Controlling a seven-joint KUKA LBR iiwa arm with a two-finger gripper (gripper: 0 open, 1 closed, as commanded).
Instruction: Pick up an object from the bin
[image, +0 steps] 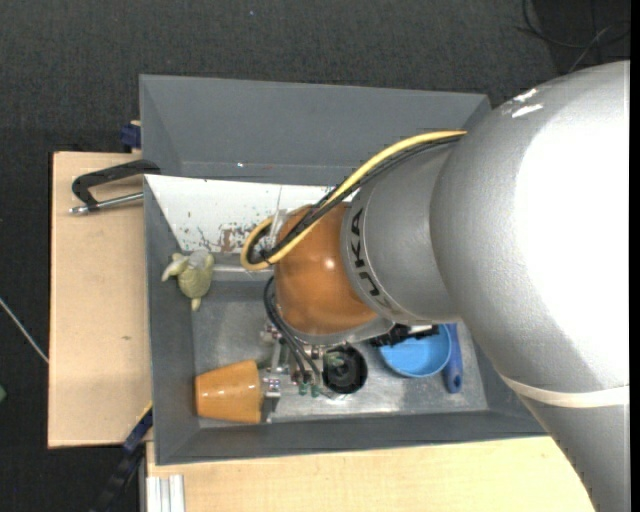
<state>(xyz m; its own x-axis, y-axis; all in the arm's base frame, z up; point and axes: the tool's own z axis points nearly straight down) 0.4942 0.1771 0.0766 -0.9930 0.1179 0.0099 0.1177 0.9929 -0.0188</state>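
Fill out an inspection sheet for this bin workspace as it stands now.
Surface: grey metal bin; its floor shows bare between the things.
Job's things: orange cup lying on its side at the front left, wider end toward the gripper.
Clutter: pale yellow-green soft toy at the left wall; blue cup at the front right; black round thing just right of the gripper.
Grippers: gripper low in the bin, right beside the orange cup; whether it touches the cup cannot be told.
Cables: yellow and black cables run along the arm to the orange wrist cover.
Surroundings: dark floor around the bin.
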